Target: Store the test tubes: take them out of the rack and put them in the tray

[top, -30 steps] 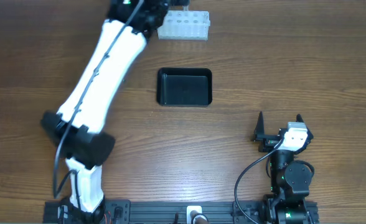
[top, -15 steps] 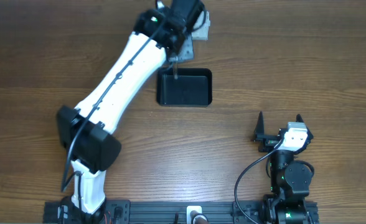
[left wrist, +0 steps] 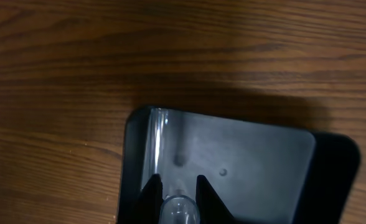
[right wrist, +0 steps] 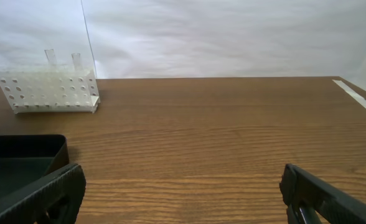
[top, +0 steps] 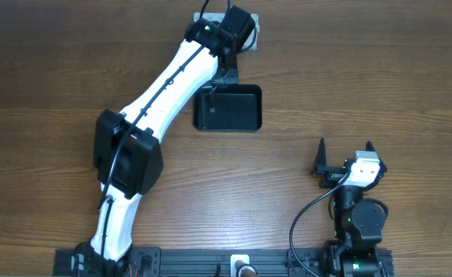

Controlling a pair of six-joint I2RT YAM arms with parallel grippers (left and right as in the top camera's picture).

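The black tray (top: 241, 111) lies mid-table. My left gripper (top: 226, 77) hangs over its far left corner, shut on a clear test tube (left wrist: 178, 209) held upright between the fingers (left wrist: 150, 194). No test tube lies inside the tray (left wrist: 264, 162). The white rack (top: 250, 31) stands at the table's far edge, mostly hidden behind the left arm; the right wrist view shows the rack (right wrist: 49, 92) with two tubes (right wrist: 77, 60) standing in it. My right gripper (top: 343, 158) rests open near its base, far from the tray.
Bare wooden table surrounds the tray and rack. A white wall (right wrist: 233, 37) stands behind the table's far edge. The left arm (top: 172, 85) stretches diagonally across the left half of the table.
The left arm has swung from the rack toward the tray, carrying a tube, and now sits over the tray's corner. The right arm has not moved.
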